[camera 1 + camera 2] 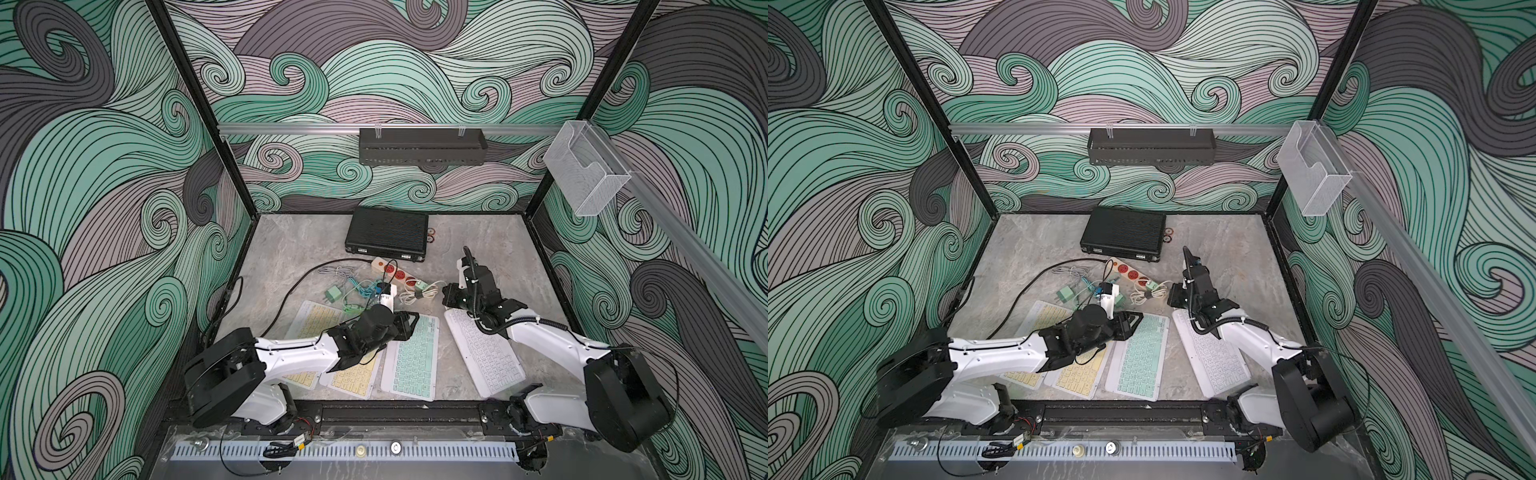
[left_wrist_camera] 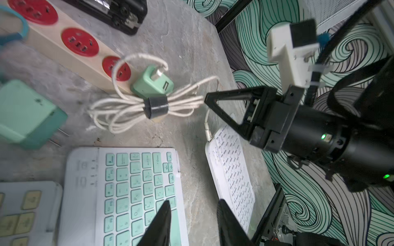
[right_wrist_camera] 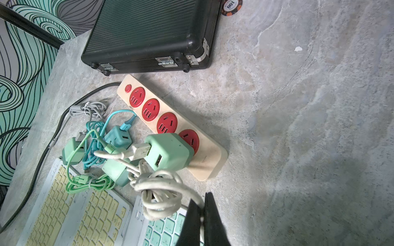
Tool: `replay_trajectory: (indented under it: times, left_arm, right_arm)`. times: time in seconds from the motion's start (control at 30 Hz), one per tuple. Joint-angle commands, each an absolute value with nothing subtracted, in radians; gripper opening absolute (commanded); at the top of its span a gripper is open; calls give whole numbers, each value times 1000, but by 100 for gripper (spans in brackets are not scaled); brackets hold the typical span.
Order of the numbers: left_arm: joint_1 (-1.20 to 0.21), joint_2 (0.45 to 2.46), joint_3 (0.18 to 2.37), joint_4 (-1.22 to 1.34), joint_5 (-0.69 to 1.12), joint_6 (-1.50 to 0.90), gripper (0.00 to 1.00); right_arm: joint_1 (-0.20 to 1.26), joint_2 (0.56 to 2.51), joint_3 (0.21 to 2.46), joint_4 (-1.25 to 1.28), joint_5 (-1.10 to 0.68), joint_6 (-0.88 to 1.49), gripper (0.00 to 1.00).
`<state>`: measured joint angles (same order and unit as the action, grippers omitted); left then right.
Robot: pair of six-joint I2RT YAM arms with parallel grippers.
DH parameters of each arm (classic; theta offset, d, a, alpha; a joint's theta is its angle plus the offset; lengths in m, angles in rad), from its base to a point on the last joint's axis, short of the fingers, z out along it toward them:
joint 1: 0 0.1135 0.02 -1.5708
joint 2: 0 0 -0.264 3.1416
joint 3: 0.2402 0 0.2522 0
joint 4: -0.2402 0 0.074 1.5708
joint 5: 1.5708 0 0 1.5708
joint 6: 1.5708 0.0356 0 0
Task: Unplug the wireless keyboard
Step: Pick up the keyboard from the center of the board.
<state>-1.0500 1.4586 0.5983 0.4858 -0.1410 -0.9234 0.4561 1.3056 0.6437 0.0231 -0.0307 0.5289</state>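
The white keyboard (image 1: 484, 353) (image 2: 232, 170) lies at the right, angled on the table. A white cable's plug (image 2: 207, 133) sits at its far corner. The cable runs through a strapped bundle (image 2: 132, 108) (image 3: 162, 191) to a green charger (image 2: 152, 85) (image 3: 168, 149) plugged into the power strip (image 1: 399, 274) (image 3: 209, 164). My right gripper (image 1: 446, 297) (image 2: 206, 99) (image 3: 202, 204) is shut on the cable just above that plug. My left gripper (image 1: 409, 322) (image 2: 194, 204) is open and holds nothing. It hovers over the far end of the mint keyboard (image 1: 413, 359) (image 2: 128, 191).
Two yellow keyboards (image 1: 313, 326) lie partly under the left arm. Loose green chargers and tangled cables (image 1: 353, 291) sit beside the strip, and its black cord (image 1: 291, 299) curves left. A black case (image 1: 386, 235) and poker chips (image 1: 431, 237) sit at the back.
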Motion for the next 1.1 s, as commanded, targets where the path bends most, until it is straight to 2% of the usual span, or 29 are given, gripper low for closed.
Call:
replay_trajectory:
  times: [0.0, 0.57, 0.83, 1.07]
  left_arm:
    - [-1083, 1562, 644, 603, -178, -969, 37]
    - [-1141, 1931, 778, 915, -189, -1012, 36]
    - [-1175, 2045, 810, 1080, -260, -1013, 41]
    - [-1180, 2122, 850, 1162, -253, -1008, 42]
  right_arm:
    - [462, 1311, 640, 82, -51, 565, 0]
    - [477, 1307, 651, 61, -30, 561, 0]
    - [479, 1298, 652, 60, -33, 564, 0]
    - [478, 1308, 653, 66, -41, 568, 0]
